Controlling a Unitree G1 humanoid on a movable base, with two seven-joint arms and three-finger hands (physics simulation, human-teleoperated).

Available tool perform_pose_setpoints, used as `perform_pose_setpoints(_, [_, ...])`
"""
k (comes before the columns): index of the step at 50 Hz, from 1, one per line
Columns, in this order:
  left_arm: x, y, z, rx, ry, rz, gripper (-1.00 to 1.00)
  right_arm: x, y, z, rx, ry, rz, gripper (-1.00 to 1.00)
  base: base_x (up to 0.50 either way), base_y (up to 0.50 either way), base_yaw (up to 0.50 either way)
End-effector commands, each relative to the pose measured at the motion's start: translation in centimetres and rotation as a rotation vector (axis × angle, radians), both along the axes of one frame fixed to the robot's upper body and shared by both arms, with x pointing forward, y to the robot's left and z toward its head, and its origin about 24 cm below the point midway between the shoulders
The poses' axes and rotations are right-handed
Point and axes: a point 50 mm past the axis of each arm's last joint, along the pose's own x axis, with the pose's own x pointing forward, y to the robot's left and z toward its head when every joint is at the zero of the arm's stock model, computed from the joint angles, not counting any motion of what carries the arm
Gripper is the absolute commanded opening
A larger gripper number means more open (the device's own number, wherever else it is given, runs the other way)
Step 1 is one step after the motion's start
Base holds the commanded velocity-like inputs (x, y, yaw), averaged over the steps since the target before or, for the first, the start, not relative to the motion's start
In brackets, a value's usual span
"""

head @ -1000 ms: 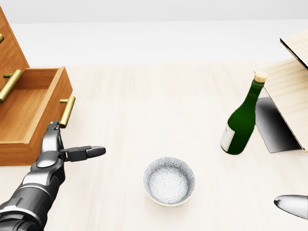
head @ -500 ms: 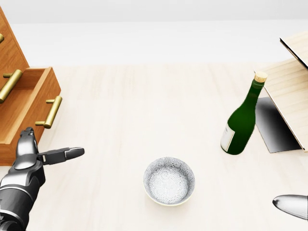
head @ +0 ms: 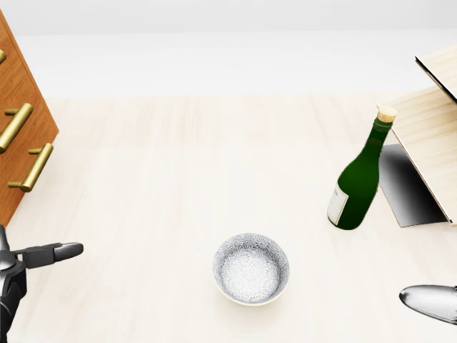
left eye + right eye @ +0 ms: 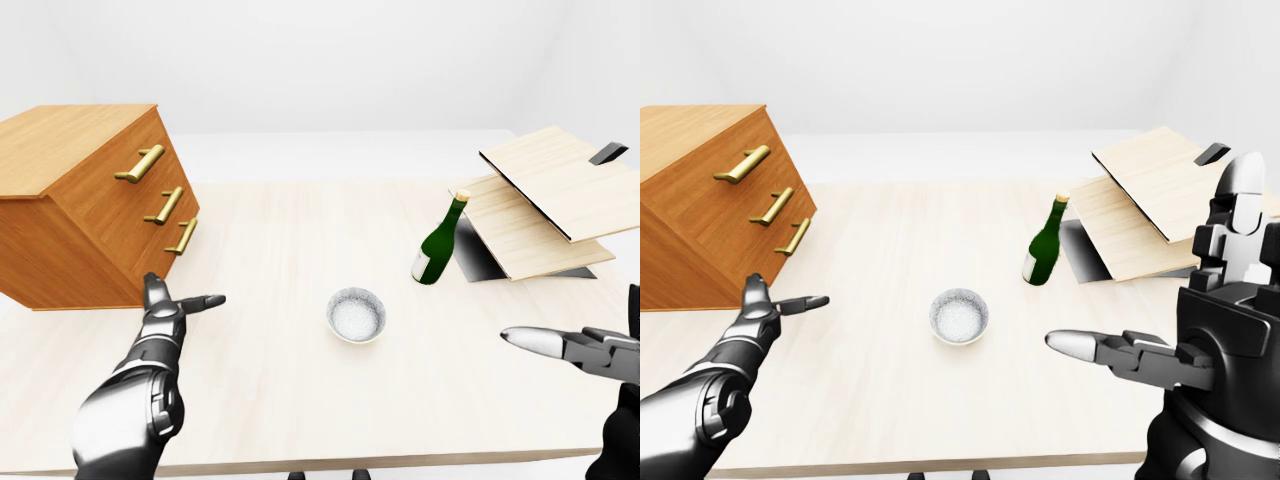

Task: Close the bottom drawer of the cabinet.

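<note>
Wooden cabinet [image 4: 85, 205] at the left of the pale table [image 4: 300, 380] shows its bottom drawer [image 4: 178, 240] flush with the two above, so the closing looks done, with nothing left but to draw away. Left hand [image 4: 165, 315] hangs just below that drawer with fingers spread and empty; right hand [image 4: 1200, 330] is likewise unclenched, well apart from green bottle [image 4: 438, 243] and patterned bowl [image 4: 356, 315].

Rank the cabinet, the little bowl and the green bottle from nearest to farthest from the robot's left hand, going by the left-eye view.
From the left hand:
1. Cabinet, just above it at the view's left.
2. Bowl, to its right, mid-table.
3. Green bottle, farther right, by the leaning wooden boards.
</note>
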Motion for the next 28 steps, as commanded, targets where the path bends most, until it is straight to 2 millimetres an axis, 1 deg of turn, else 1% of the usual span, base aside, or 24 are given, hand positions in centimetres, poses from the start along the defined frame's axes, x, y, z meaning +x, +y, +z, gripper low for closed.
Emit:
perform_pose_setpoints(1, [-0.2,3.6,3.0,0.074,-0.06,0.134,1.0,0.2,0.4,0.2,-0.014,-0.007,0.009,1.0,0.0,0.0,0.0])
perform_pose_setpoints(8, [0.3,4.9,5.0,0.017,-0.152,0.208,1.0,0.1,0.6,0.4,-0.026,-0.019,0.01,1.0,0.0,0.0,0.0])
perform_pose_setpoints(13, [0.0,5.5,5.4,-0.001,-0.172,0.24,1.0,0.3,0.7,0.2,-0.026,-0.007,0.012,1.0,0.0,0.0,0.0])
perform_pose_setpoints(18, [-0.1,5.5,5.1,-0.013,-0.169,0.249,1.0,0.1,0.8,0.5,-0.033,-0.02,0.012,1.0,0.0,0.0,0.0])
perform_pose_setpoints(21, [0.3,4.8,4.8,-0.054,-0.175,0.206,1.0,0.3,0.8,0.3,-0.027,-0.008,0.013,1.0,0.0,0.0,0.0])
perform_pose_setpoints(24, [1.4,3.2,4.8,-0.108,-0.191,0.115,1.0,0.3,0.8,0.2,-0.03,-0.006,0.014,1.0,0.0,0.0,0.0])
perform_pose_setpoints(25, [1.8,2.7,5.0,-0.1,-0.209,0.075,1.0,0.4,0.8,0.2,-0.028,-0.004,0.015,1.0,0.0,0.0,0.0])
perform_pose_setpoints(26, [2.2,2.1,5.1,-0.123,-0.234,0.047,1.0,0.4,0.9,0.1,-0.03,0.001,0.014,1.0,0.0,0.0,0.0])
perform_pose_setpoints(27, [3.1,0.9,5.5,-0.16,-0.274,-0.035,1.0,0.5,0.9,0.0,-0.026,0.008,0.017,1.0,0.0,0.0,0.0])
perform_pose_setpoints(28, [3.6,0.2,5.8,-0.191,-0.3,-0.076,1.0,0.7,0.9,-0.2,-0.025,0.02,0.018,1.0,0.0,0.0,0.0])
